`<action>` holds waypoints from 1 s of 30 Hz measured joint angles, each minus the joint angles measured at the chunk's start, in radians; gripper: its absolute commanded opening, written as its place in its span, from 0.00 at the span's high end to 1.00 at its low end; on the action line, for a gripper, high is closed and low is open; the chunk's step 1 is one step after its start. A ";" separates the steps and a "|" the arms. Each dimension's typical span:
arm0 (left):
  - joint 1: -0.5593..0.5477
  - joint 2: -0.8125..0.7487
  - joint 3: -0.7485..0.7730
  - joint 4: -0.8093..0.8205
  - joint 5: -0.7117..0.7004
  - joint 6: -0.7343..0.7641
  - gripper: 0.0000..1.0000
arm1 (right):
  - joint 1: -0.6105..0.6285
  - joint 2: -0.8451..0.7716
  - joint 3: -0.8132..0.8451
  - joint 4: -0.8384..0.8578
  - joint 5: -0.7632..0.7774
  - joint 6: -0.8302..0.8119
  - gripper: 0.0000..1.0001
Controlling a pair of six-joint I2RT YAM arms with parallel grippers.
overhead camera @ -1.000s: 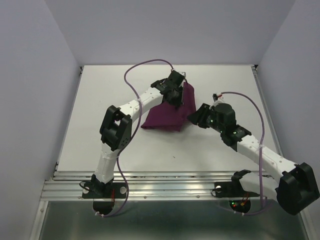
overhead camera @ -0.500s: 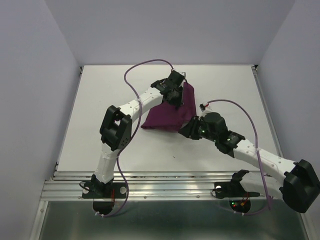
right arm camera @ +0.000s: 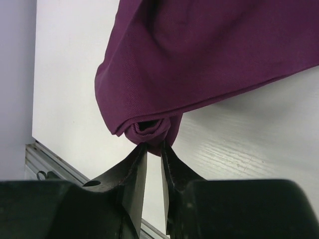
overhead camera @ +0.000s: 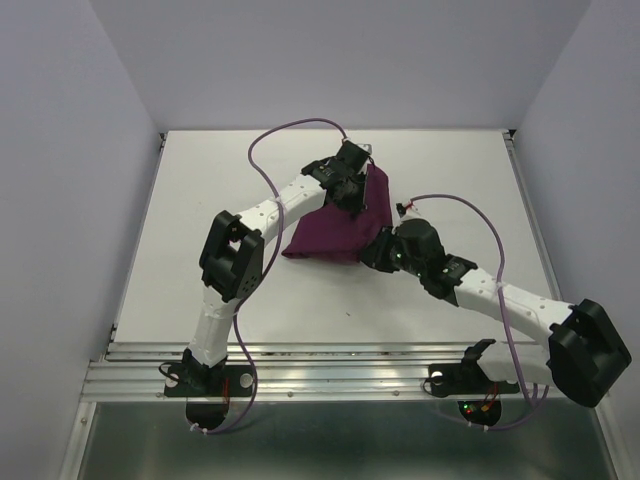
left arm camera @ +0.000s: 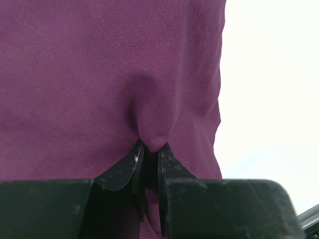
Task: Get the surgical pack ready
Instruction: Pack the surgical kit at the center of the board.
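Deep-purple cloth wrap [overhead camera: 335,235] lies bunched on the far half of the white table [overhead camera: 190,250], a little right of the middle, well clear of all four table edges. From above I read it as a rough wedge: a straight near edge, and a right side running up to the far end under the left arm. Left gripper [left arm camera: 149,149] sits over the far right part of the cloth, fingers drawn together on a raised pinch of fabric; in its wrist view the cloth's right edge runs nearly straight, with bare table directly beyond it. Right gripper [right arm camera: 153,148] is at the near right corner of the wrap, fingers almost together, nipping the rolled corner at their tips; the fold there curls over itself and the hem hangs just above the table surface. The two grippers are near each other along the cloth's right side, not touching. Open room: broad bare table to the left of the wrap and between it and the near metal rail [overhead camera: 300,365]; a narrower strip on the right, where the right forearm crosses. The left arm's purple cable [overhead camera: 290,130] loops toward the far edge.
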 measured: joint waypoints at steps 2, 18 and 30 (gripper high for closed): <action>0.000 0.000 0.000 0.000 0.000 0.000 1.00 | 0.000 -0.001 0.000 0.009 0.000 0.000 0.75; 0.000 0.000 0.000 0.000 -0.002 0.000 1.00 | 0.000 0.001 0.001 0.051 0.025 0.000 0.66; 0.002 0.000 0.000 0.002 -0.001 0.000 1.00 | 0.004 0.063 0.005 0.093 0.115 0.007 0.95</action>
